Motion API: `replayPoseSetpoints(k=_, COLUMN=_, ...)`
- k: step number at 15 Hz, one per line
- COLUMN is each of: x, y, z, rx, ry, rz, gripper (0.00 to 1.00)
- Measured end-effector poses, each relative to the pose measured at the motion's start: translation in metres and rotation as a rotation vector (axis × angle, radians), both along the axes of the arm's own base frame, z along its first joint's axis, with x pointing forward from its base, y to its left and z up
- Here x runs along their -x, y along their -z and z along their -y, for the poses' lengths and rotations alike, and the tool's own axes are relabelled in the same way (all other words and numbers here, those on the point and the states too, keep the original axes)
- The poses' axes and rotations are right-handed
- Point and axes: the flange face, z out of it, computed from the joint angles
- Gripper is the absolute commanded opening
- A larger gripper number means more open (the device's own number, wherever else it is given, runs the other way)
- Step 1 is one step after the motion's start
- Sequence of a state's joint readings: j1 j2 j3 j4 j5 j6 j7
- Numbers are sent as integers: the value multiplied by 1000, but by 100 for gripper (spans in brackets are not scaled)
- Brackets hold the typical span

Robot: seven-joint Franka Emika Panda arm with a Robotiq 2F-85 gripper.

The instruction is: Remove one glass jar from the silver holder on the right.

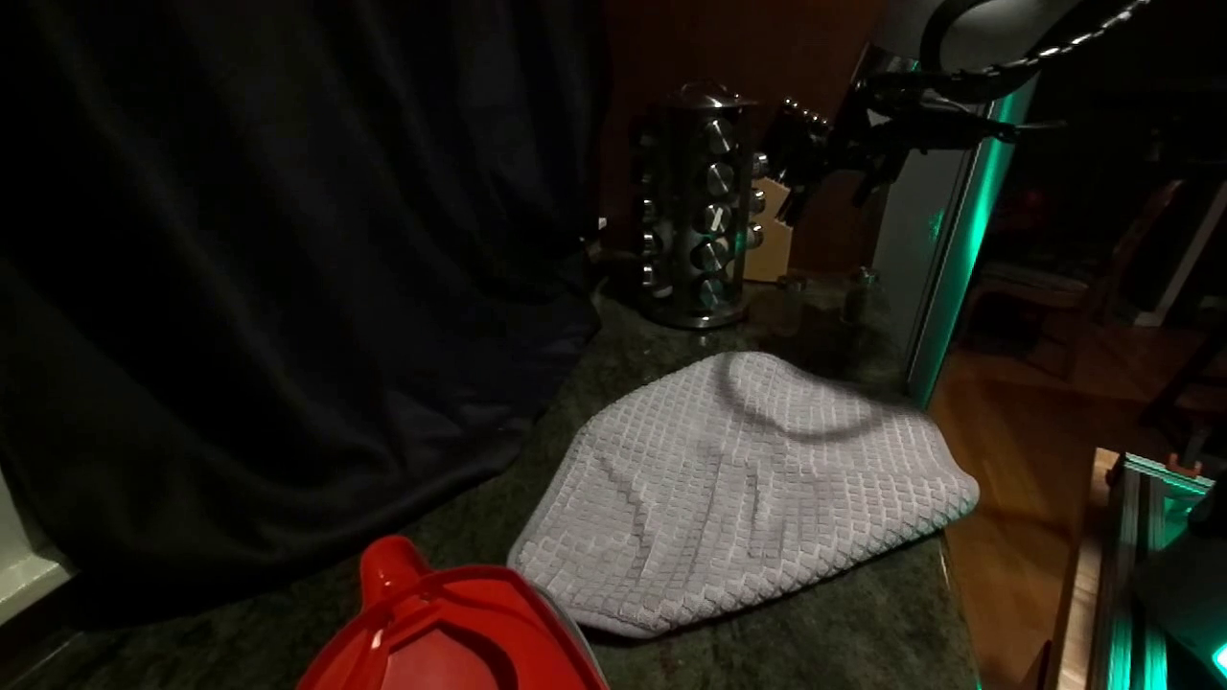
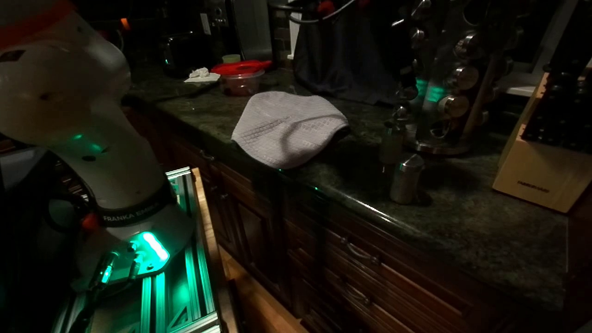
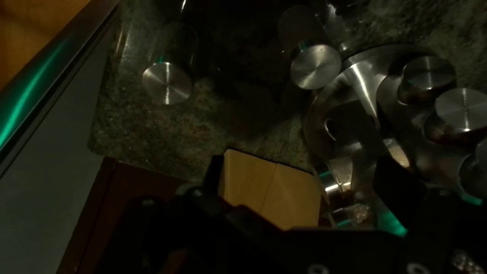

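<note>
The silver holder is a tall round rack, seen in both exterior views [image 1: 695, 317] [image 2: 441, 149] and at the right of the wrist view [image 3: 357, 76]. Glass jars with silver lids [image 1: 718, 178] [image 3: 462, 110] sit sideways in it. Two jars stand upright on the counter beside it: a nearer one [image 2: 407, 180] [image 3: 167, 83] and one close to the holder's base [image 2: 392, 141] [image 3: 315, 66]. My gripper [image 1: 828, 203] [image 3: 306, 173] is open, in the air beside the holder and by the knife block. I see nothing held between its fingers. The other exterior picture is too dark there.
A wooden knife block [image 1: 767, 240] [image 2: 532, 178] [image 3: 266, 186] with black handles stands close behind the holder. A grey cloth [image 1: 748, 489] [image 2: 286, 129] lies on the counter. A red-lidded container [image 1: 460, 623] [image 2: 243, 69] and a black curtain [image 1: 288, 287] are farther along.
</note>
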State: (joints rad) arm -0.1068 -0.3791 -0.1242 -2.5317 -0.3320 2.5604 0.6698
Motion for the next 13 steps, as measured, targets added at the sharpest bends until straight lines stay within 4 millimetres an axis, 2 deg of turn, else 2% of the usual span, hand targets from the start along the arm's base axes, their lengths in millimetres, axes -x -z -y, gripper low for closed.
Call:
replayPoseSetpoints(k=4, x=2, y=-17, z=10, rx=-2, ry=-31, rz=-45, gripper=100)
replayPoseSetpoints(k=13, x=5, y=-24, z=18, rx=-44, ry=-106, rz=-135, gripper=100)
